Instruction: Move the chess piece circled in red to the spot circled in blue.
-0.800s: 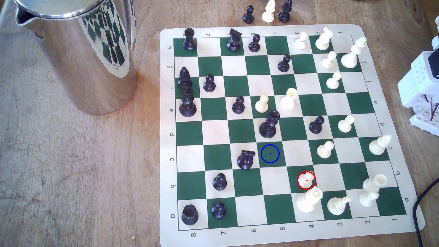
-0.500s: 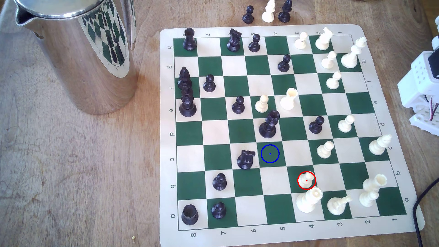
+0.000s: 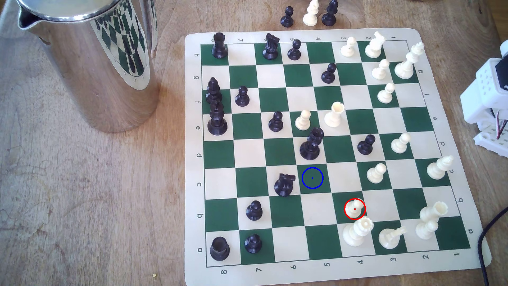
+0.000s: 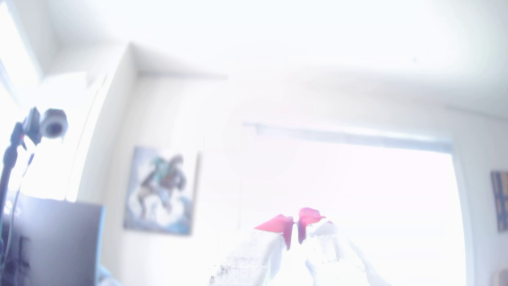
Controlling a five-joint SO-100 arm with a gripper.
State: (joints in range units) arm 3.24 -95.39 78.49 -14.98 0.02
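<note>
White pawn [image 3: 354, 208] inside the red ring, upright on a dark green square near the board's lower edge in the exterior view, just above a taller cream crowned piece [image 3: 357, 232]. Blue-ringed square [image 3: 312, 178] bare, one row up and toward the exterior view's left, beside a black knight [image 3: 284, 185]. Green-and-cream chess mat [image 3: 192, 165] flat on the wooden surface [image 3: 82, 206], steel jug [image 3: 88, 60] at upper left. White arm base [image 3: 486, 93] at the exterior view's right edge. Gripper [image 4: 295, 229] aimed at a bright room; red-tipped fingers [image 4: 277, 224] nearly together, a thin gap between, clamped on nothing.
</note>
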